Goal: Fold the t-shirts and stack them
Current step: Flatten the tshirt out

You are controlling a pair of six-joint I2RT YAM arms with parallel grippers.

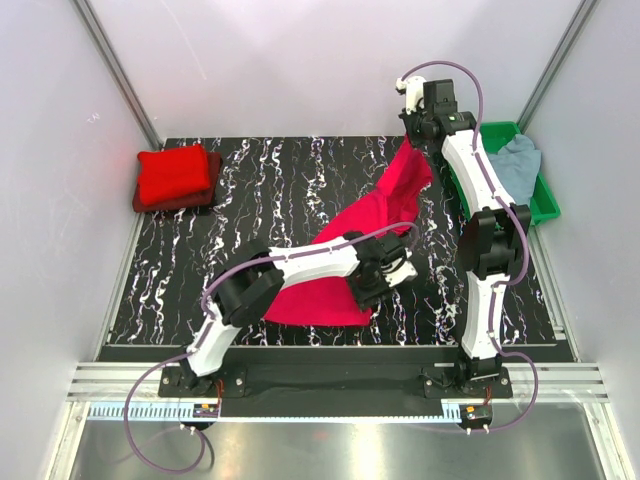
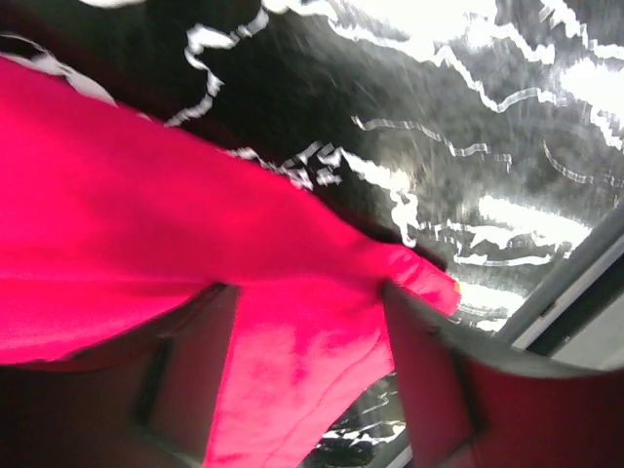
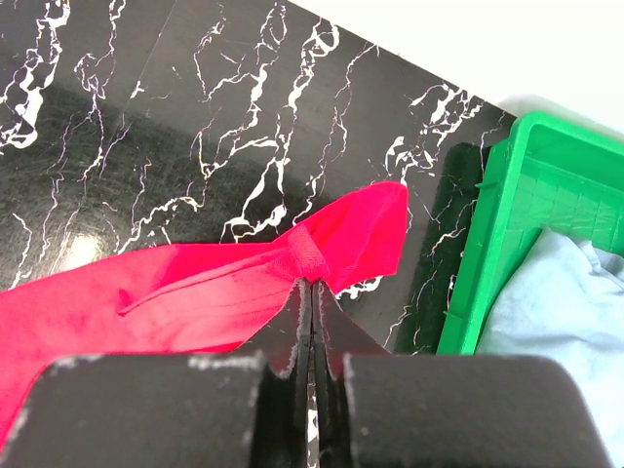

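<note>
A crimson t-shirt (image 1: 375, 215) stretches across the black marbled table from the far right down to the near middle. My right gripper (image 1: 412, 132) is shut on a bunched hem of it (image 3: 314, 263) and holds that end up beside the green tray. My left gripper (image 1: 388, 272) is at the shirt's near right part. In the left wrist view its jaws stand wide apart, with the red cloth (image 2: 292, 341) lying between the fingers (image 2: 429, 380). A folded red shirt pile (image 1: 178, 175) lies at the far left. A pale grey-blue shirt (image 1: 517, 163) lies in the tray.
The green plastic tray (image 1: 546, 203) stands at the far right edge and also shows in the right wrist view (image 3: 485, 244). Grey walls with metal rails enclose the table. The table's near edge rail (image 2: 575, 283) is close to my left gripper.
</note>
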